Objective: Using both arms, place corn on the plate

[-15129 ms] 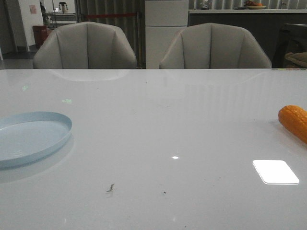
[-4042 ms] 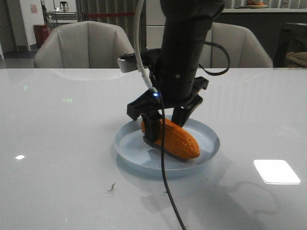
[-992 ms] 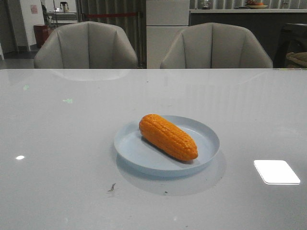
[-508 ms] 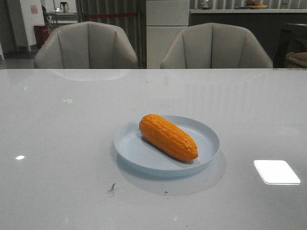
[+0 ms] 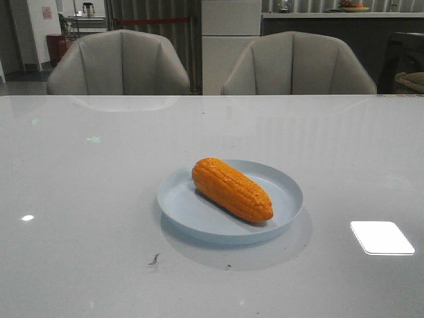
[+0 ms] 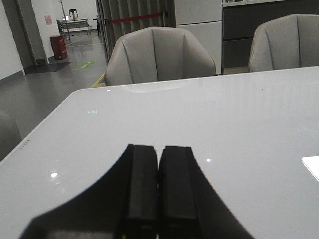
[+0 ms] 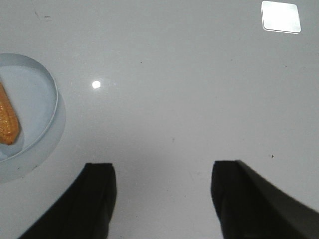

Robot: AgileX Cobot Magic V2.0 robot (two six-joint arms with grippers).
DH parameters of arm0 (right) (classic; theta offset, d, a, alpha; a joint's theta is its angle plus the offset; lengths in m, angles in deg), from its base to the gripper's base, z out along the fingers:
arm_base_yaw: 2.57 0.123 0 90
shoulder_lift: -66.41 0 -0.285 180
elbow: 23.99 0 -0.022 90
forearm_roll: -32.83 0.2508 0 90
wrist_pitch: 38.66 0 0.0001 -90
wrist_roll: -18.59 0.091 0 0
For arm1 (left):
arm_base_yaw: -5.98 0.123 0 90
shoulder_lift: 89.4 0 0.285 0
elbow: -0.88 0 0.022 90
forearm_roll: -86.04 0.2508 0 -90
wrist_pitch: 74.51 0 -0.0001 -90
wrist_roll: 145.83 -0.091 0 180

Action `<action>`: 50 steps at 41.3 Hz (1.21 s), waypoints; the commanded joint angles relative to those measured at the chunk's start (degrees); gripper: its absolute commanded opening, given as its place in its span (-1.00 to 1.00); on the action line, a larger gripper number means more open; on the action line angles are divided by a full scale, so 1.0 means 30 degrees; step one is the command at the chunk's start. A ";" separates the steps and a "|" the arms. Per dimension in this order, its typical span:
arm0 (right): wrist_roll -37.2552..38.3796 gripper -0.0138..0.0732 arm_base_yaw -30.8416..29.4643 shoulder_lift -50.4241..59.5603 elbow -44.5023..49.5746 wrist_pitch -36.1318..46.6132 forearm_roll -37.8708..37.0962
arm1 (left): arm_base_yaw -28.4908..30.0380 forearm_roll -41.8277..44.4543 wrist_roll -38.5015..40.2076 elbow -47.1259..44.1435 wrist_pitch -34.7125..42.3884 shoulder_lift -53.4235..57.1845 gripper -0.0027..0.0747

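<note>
The orange corn (image 5: 232,188) lies on its side on the pale blue plate (image 5: 283,187) in the middle of the table, its tapered tip toward the front right. Neither arm shows in the front view. My left gripper (image 6: 159,149) is shut and empty above bare table, with no corn or plate in its view. My right gripper (image 7: 163,169) is open and empty above bare table; the plate's rim (image 7: 51,119) and the corn's tip (image 7: 8,126) show at the edge of its view, apart from the fingers.
Two grey chairs (image 5: 119,64) (image 5: 297,64) stand behind the table's far edge. A flat white rectangular panel lies on the glossy tabletop at the front right. A small dark speck (image 5: 154,259) lies in front of the plate.
The plate moved from the left to the table's middle and the corn from the right onto it. The arm has since pulled out of the front view. Nothing moved over the last second.
</note>
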 commanded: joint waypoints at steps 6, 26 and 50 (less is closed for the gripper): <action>-0.0146 0.52 -0.0110 0.0131 -0.0498 0.1201 -0.0048 | 0.0028 -0.0162 0.0132 -0.0698 0.1464 0.0416 -0.69; -0.0146 0.49 -0.0110 0.0131 -0.0498 0.1191 -0.0933 | 0.0028 -0.0162 0.0132 -0.0698 0.1464 0.0416 -0.69; -0.0146 -0.59 -0.0110 0.5006 0.5331 1.0294 0.3443 | 0.0028 -0.0162 0.0132 -0.0698 0.1464 0.0416 -0.69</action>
